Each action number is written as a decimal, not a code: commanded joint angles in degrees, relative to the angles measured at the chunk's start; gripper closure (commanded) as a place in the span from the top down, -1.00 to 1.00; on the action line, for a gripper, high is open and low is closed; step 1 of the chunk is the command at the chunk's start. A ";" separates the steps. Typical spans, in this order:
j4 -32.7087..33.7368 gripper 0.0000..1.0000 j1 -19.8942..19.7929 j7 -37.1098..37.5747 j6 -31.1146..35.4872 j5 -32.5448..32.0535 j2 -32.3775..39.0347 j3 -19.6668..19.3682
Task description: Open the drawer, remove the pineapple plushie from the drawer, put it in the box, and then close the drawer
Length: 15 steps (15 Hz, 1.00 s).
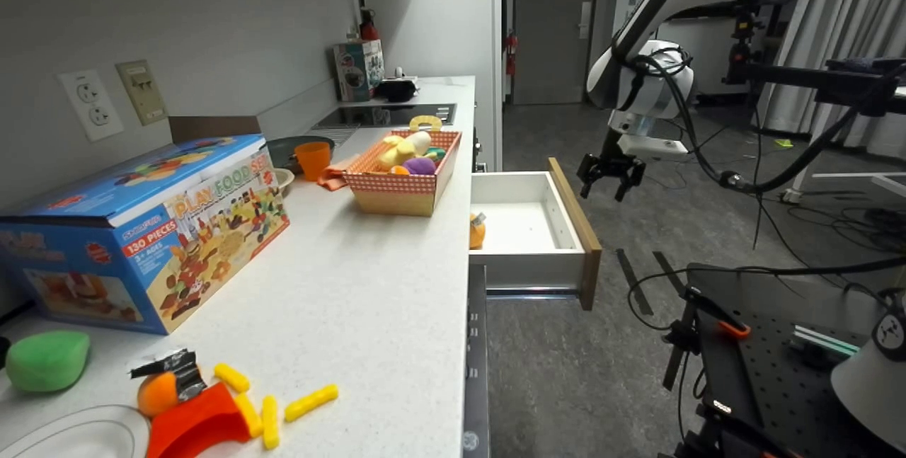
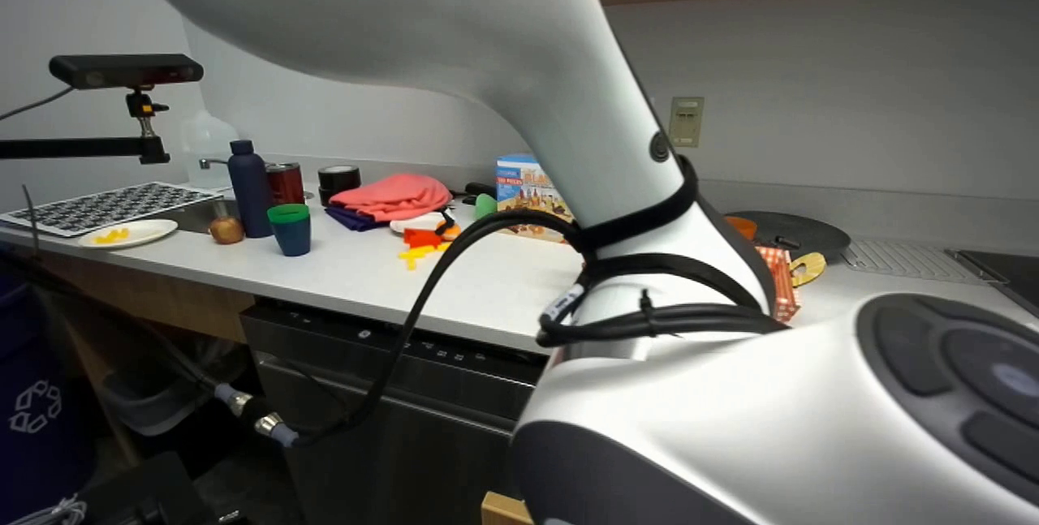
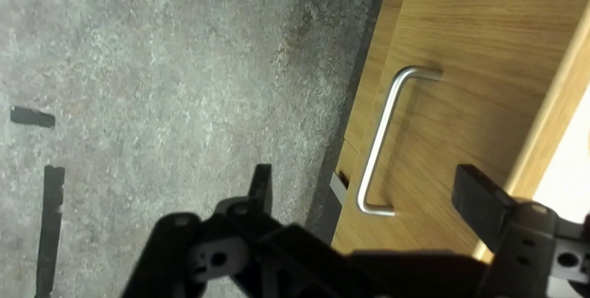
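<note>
Yellow sticks (image 1: 311, 402) lie on the near counter (image 1: 368, 288). Farther back, the drawer (image 1: 524, 270) stands pulled out below the counter's edge; inside sits the plushie (image 1: 478, 233), rounded, orange, greyish on top, partly hidden by that edge. Up on the counter, the box (image 1: 393, 197) holds toys (image 1: 423, 165). Near the drawer's front hangs the gripper (image 1: 603, 190), fingers spread.

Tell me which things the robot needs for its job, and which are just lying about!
For the job:
gripper, open and holding nothing
drawer, open
pineapple plushie, in the drawer, partly hidden
checked box, on the counter

Just lying about:
blue play food carton
orange cup
yellow sticks
dark blue bottle
pink cloth
</note>
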 commanded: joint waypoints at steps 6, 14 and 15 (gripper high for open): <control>-8.68 1.00 -0.12 -8.82 5.95 1.56 -7.11 2.20; -12.14 1.00 -0.26 -23.60 11.27 8.57 -13.56 8.83; -12.78 1.00 -0.08 -25.88 12.17 9.38 -14.47 9.84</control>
